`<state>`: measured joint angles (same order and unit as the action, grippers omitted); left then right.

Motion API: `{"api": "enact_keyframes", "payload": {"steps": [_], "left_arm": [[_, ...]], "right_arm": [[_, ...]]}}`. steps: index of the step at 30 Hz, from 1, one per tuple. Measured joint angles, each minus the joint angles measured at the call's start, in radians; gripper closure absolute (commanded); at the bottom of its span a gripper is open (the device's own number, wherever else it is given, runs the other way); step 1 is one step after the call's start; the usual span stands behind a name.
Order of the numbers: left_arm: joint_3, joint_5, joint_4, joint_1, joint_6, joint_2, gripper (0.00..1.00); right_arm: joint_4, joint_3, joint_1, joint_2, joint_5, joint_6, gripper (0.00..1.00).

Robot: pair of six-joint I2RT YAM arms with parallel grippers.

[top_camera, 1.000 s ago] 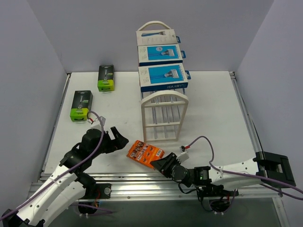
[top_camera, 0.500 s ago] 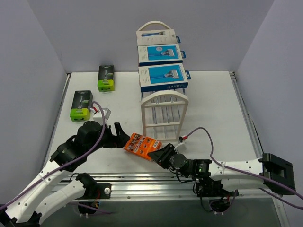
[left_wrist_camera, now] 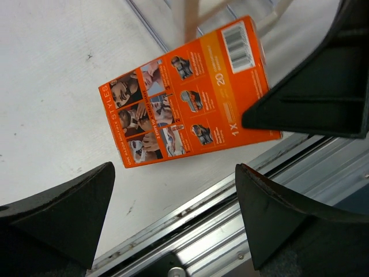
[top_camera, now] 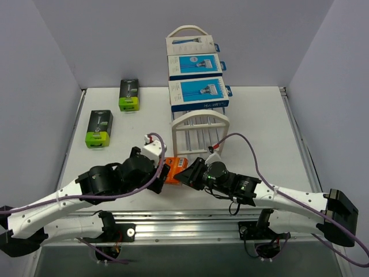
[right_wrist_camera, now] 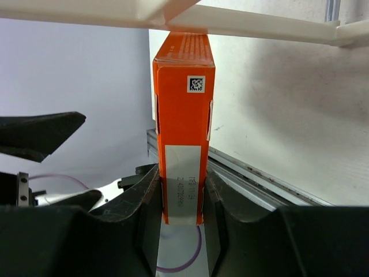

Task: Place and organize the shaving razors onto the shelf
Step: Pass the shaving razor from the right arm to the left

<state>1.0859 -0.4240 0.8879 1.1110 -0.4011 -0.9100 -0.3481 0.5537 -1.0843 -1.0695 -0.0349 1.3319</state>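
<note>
My right gripper [top_camera: 187, 172] is shut on an orange razor box [top_camera: 176, 164], holding it by its end at the foot of the cream-white shelf [top_camera: 199, 134]. In the right wrist view the box [right_wrist_camera: 183, 115] is between my fingers [right_wrist_camera: 144, 202], its far end under a shelf bar [right_wrist_camera: 242, 23]. My left gripper [top_camera: 162, 174] is open and empty right beside the box. In the left wrist view the box's printed face [left_wrist_camera: 184, 115] lies beyond the open fingers [left_wrist_camera: 57, 213]. Three blue-and-white boxes [top_camera: 199, 95] sit on the shelf's upper tiers.
Two black-and-lime-green boxes lie on the table at the left, one nearer [top_camera: 99, 128] and one farther back [top_camera: 129, 94]. The metal rail [left_wrist_camera: 242, 231] runs along the table's front edge. Grey walls enclose the table on both sides and behind.
My right gripper has carried the orange box from near the front edge back to the shelf's foot and lifted it higher. My left arm has swung right, close beside it.
</note>
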Motion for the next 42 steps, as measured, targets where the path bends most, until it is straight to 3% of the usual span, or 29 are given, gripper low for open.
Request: {"api": "enact_keyframes", "payload": {"steps": [6, 10, 23, 34, 37, 41, 42], "left_arm": [[0.024, -0.191, 0.057, 0.258, 0.025, -0.098, 0.06], [0.026, -0.259, 0.072, 0.346, 0.038, -0.135, 0.06], [0.021, -0.337, 0.047, 0.492, 0.074, -0.199, 0.06], [0.018, -0.42, 0.074, 0.504, 0.037, -0.314, 0.06], [0.018, -0.463, 0.106, 0.504, 0.012, -0.349, 0.0], [0.027, -0.518, 0.148, 0.51, -0.023, -0.399, 0.09], [0.03, -0.532, 0.161, 0.512, -0.037, -0.41, 0.19]], "right_arm": [[0.092, 0.032, 0.058, -0.002, 0.105, -0.063, 1.0], [0.128, 0.06, 0.079, -0.007, 0.153, -0.09, 1.0], [0.139, 0.084, 0.117, 0.002, 0.261, -0.109, 1.0], [0.176, 0.09, 0.119, 0.077, 0.304, -0.115, 1.0], [0.2, 0.109, 0.122, 0.079, 0.334, -0.126, 1.0], [0.209, 0.122, 0.122, 0.08, 0.368, -0.129, 1.0], [0.211, 0.122, 0.122, 0.08, 0.375, -0.129, 1.0]]}}
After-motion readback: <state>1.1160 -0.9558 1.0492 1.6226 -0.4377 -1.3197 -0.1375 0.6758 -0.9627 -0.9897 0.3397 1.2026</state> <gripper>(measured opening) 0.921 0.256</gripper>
